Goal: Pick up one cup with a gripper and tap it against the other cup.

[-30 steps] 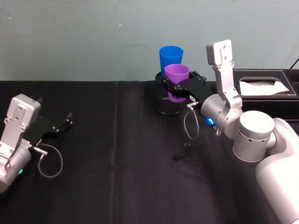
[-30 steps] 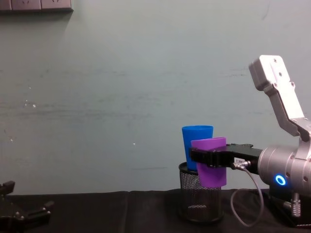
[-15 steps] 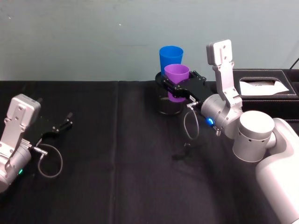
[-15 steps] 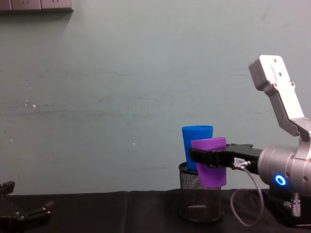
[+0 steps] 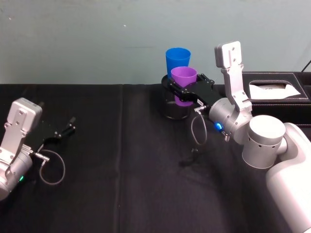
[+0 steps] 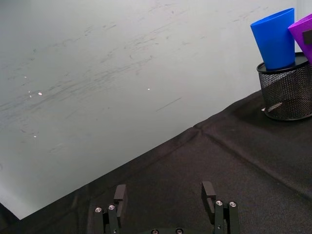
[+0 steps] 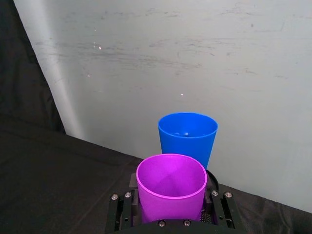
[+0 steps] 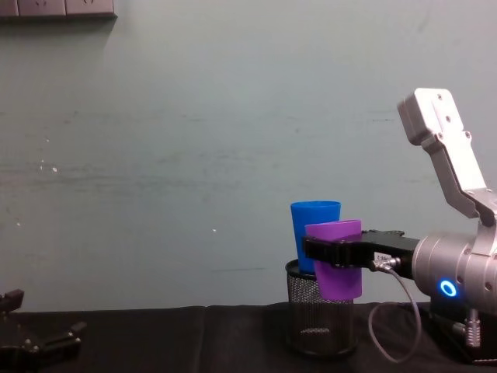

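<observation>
The tap is in hand: the right gripper (image 5: 181,87) has its fingers pinching the purple cup (image 5: 183,76) around its middle, holding it upright over the front rim of the black mesh holder (image 5: 174,111). The blue cup (image 5: 178,59) stands on top of that holder just behind it, though I cannot tell whether the two walls touch. The next move probably calls for a short nudge toward the holder's back without catching its rim; a black tissue box (image 5: 272,92) sits to the holder's right, and the left gripper (image 5: 65,131) hovers, fingers spread, above the counter (image 5: 121,184) well to its left.
</observation>
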Tool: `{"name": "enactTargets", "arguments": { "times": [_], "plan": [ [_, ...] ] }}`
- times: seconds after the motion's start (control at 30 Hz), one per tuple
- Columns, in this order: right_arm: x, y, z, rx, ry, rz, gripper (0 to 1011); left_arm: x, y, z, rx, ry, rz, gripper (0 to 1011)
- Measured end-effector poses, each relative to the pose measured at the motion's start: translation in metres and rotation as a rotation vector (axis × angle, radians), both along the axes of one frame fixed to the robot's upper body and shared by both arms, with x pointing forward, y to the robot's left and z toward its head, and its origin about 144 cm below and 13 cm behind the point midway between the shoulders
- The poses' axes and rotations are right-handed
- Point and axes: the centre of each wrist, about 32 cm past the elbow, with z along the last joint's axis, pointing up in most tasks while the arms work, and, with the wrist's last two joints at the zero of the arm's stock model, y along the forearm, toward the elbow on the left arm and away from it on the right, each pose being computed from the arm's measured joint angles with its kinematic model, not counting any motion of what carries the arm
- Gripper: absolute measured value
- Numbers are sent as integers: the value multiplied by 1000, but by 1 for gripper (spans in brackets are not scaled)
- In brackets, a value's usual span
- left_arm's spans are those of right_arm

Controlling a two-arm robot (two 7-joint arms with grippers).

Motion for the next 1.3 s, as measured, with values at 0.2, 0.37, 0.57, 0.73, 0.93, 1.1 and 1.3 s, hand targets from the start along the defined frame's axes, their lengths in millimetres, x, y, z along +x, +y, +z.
{"name": "enactTargets", "arguments": {
  "times": [0.2, 0.37, 0.57, 0.73, 0.93, 1.1, 1.3],
  "plan": [
    [0, 0, 0, 0, 0, 0, 723, 0, 0, 0, 0, 0, 0, 1000],
    [0, 0, 0, 0, 0, 0, 723, 0, 0, 0, 0, 0, 0, 1000],
    [0, 0, 0, 0, 0, 0, 722, 0, 0, 0, 0, 0, 0, 1000],
    [0, 0, 0, 0, 0, 0, 722, 0, 0, 0, 0, 0, 0, 1000],
    [0, 0, 0, 0, 0, 0, 723, 0, 0, 0, 0, 0, 0, 1000],
    [0, 0, 0, 0, 0, 0, 722, 0, 0, 0, 0, 0, 0, 1000],
    [0, 0, 0, 0, 0, 0, 722, 0, 0, 0, 0, 0, 0, 1000]
  ]
}}
